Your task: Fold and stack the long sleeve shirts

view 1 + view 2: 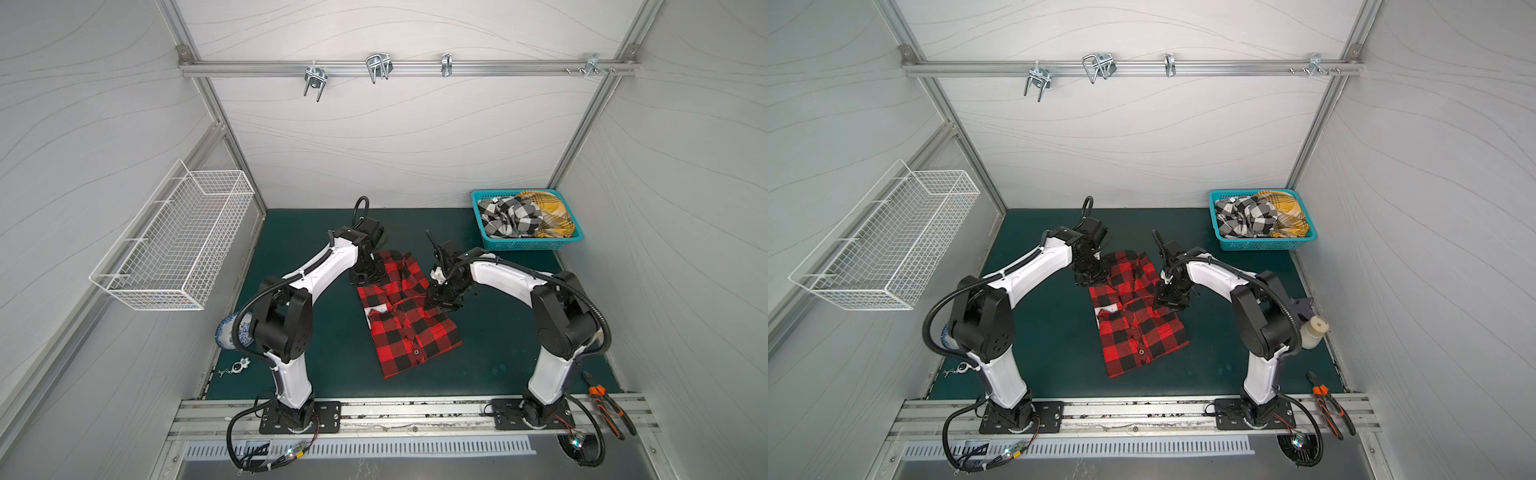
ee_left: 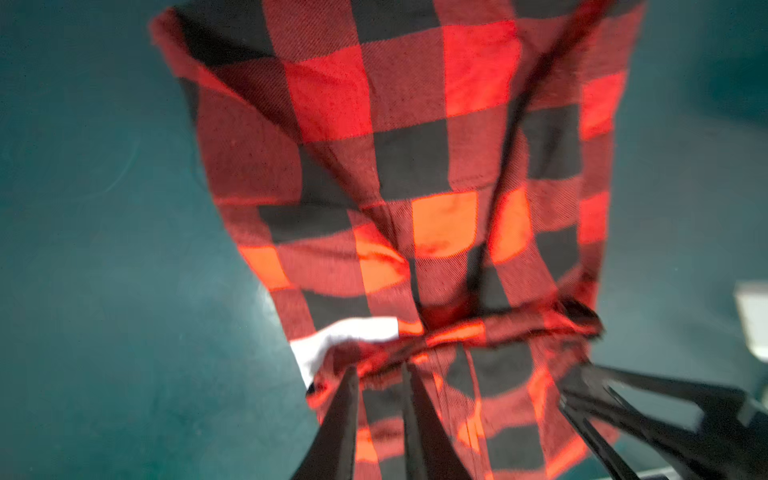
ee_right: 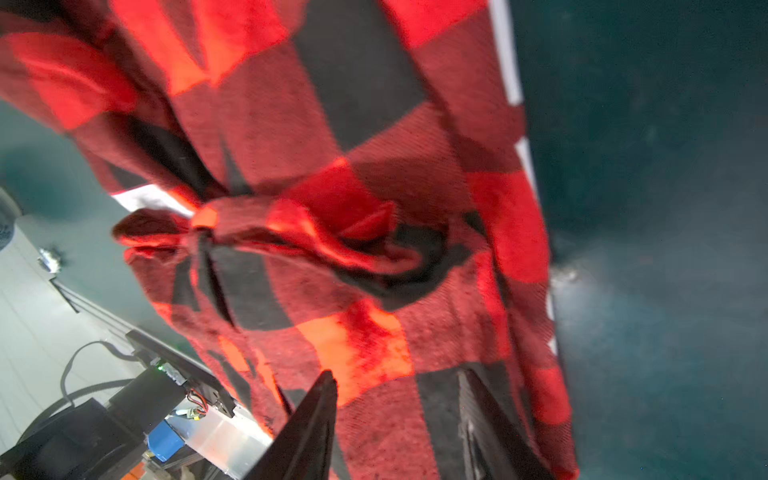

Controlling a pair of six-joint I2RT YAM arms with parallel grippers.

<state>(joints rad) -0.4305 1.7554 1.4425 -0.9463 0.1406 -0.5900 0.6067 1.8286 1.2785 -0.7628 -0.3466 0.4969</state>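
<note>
A red-and-black plaid long sleeve shirt lies partly folded in the middle of the green mat, with a white patch showing at its left edge. My left gripper hovers over the shirt's far left part. Its fingers stand narrowly apart at a bunched ridge, and cloth shows through the gap. Over the shirt's right edge my right gripper stands open just above the cloth. A black-and-white check shirt and a mustard-yellow plaid shirt lie crumpled in the teal basket.
The teal basket stands at the back right of the mat. A white wire basket hangs on the left wall. Orange-handled pliers lie on the front rail at the right. A blue-and-white round object sits by the left arm, and a white bottle by the right arm.
</note>
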